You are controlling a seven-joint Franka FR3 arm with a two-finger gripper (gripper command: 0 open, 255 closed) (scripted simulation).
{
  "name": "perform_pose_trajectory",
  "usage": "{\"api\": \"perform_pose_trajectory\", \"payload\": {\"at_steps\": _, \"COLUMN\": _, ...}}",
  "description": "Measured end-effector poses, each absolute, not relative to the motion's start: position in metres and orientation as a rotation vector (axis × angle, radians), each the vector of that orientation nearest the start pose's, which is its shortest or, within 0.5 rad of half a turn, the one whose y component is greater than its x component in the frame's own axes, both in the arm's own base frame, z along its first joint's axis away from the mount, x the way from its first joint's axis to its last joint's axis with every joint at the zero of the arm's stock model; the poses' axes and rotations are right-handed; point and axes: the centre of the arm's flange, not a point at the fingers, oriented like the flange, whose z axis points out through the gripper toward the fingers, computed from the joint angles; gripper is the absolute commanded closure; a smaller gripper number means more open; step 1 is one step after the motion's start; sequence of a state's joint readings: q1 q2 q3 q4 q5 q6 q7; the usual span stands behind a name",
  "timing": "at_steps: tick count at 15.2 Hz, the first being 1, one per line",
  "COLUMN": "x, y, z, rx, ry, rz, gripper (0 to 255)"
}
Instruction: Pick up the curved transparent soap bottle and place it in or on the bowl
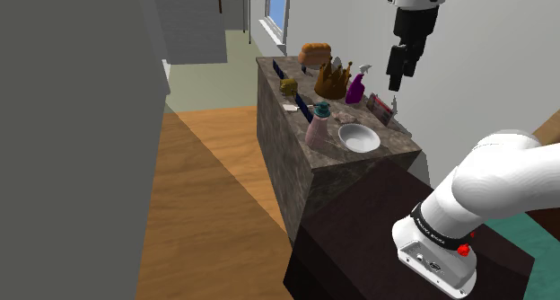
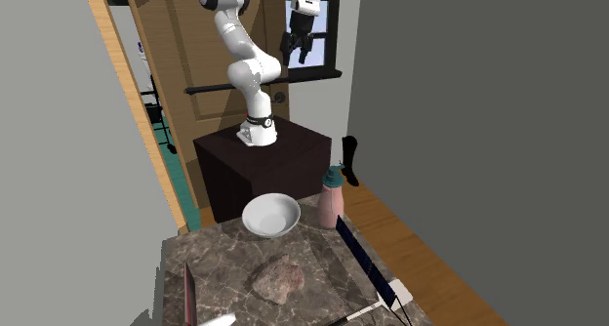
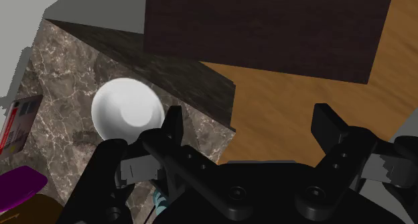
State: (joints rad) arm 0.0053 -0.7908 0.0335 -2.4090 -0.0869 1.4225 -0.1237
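The soap bottle (image 1: pixel 316 125) is curved and pinkish with a teal cap, standing upright on the marble counter (image 1: pixel 296 145) near its front edge. Just beside it, toward the shoulder view's right, lies the white bowl (image 1: pixel 359 137). My gripper (image 1: pixel 394 81) hangs high above the counter's right side, open, with nothing between its fingers. The second exterior view has the bottle (image 2: pixel 333 199) right of the bowl (image 2: pixel 270 216), with the gripper (image 2: pixel 299 49) far above the stand. In the wrist view the fingers (image 3: pixel 173 124) stand wide apart around the gripper (image 3: pixel 251 125), the bowl (image 3: pixel 126 110) beyond them.
Behind the bowl stand a purple spray bottle (image 1: pixel 356 87), a brown crown-shaped object (image 1: pixel 333 79) and a round brown loaf shape (image 1: pixel 316 53). A small book-like item (image 1: pixel 380 107) stands at the counter's right. A reddish rock (image 2: pixel 281 278) and a blue strip (image 2: pixel 364 258) lie farther along. The dark stand (image 2: pixel 263 168) adjoins the counter.
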Motion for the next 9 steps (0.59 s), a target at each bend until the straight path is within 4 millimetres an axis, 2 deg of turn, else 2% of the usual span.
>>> {"api": "perform_pose_trajectory", "payload": {"at_steps": 3, "x": 0.294, "y": 0.001, "z": 0.545, "rx": -3.223, "ry": -0.231, "rz": 0.316, "gripper": 0}}
{"api": "perform_pose_trajectory", "payload": {"at_steps": 9, "x": 0.343, "y": -0.011, "z": 0.492, "rx": -3.248, "ry": -0.213, "rz": 0.262, "gripper": 0}}
